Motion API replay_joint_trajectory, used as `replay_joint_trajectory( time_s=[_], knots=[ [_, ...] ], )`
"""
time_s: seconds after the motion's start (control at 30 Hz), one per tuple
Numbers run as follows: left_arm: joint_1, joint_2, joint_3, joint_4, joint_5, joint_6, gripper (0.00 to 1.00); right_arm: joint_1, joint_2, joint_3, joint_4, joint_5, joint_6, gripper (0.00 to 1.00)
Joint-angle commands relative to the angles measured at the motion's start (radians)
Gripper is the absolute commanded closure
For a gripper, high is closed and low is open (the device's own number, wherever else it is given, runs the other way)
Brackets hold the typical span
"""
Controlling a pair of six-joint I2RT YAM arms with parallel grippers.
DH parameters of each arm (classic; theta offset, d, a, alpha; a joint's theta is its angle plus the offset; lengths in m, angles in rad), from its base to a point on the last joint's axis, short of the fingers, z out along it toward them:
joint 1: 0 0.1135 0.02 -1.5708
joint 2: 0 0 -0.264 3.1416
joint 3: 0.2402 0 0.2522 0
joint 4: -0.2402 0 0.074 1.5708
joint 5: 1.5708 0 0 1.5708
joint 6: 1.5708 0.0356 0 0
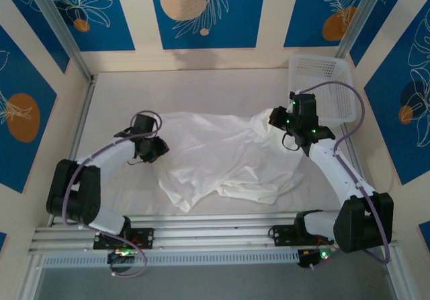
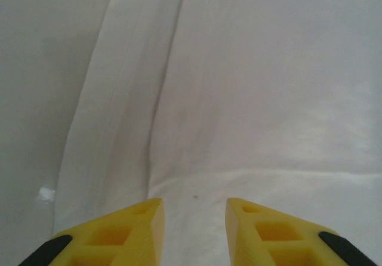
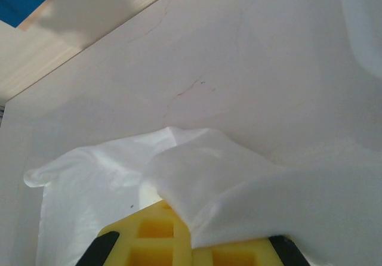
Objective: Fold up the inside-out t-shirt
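White t-shirt crumpled on counter. Left claw partly open at its left edge, empty. Right claw closed, pinching right fold.

A robot laboratory cell is indicated. A white bench is enclosed by walls faced with blue printed panels. Aluminium rails are fitted along the near edge, where a cabled left arm and right arm are bolted.
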Motion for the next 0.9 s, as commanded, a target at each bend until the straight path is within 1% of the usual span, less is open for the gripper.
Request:
replay_joint_trajectory(
  time_s=[0.0,0.17,0.3,0.37,0.4,0.5,0.57,0.67,0.87],
  knots=[
    [-0.004,0.050,0.004,0.057,0.000,-0.029,0.67,0.010,-0.030,-0.006,0.000,-0.014,0.016,1.00],
    [-0.004,0.094,0.030,0.023,-0.062,-0.024,0.65,0.012,-0.040,-0.006,-0.010,-0.002,0.013,1.00],
    [-0.004,0.128,0.042,0.032,-0.018,-0.015,0.63,0.014,-0.039,-0.006,-0.008,0.002,0.014,1.00],
    [-0.003,0.131,0.037,0.039,-0.022,-0.019,0.63,0.016,-0.037,-0.005,-0.008,0.000,0.015,1.00],
    [-0.004,0.129,0.033,0.048,-0.026,-0.022,0.64,0.016,-0.039,-0.005,-0.006,0.000,0.015,1.00],
    [-0.004,0.128,0.032,0.065,-0.012,-0.026,0.72,0.018,-0.036,-0.004,-0.008,0.002,0.010,1.00],
    [-0.004,0.122,0.036,0.067,-0.007,-0.023,0.80,0.019,-0.036,-0.005,-0.008,0.006,0.007,1.00],
    [-0.004,0.106,0.045,0.049,-0.012,-0.014,0.80,0.022,-0.036,-0.006,-0.013,0.011,0.003,1.00],
    [-0.004,0.060,0.042,0.014,-0.066,0.008,0.80,0.025,-0.036,-0.015,-0.008,0.014,0.004,1.00]
  ],
)
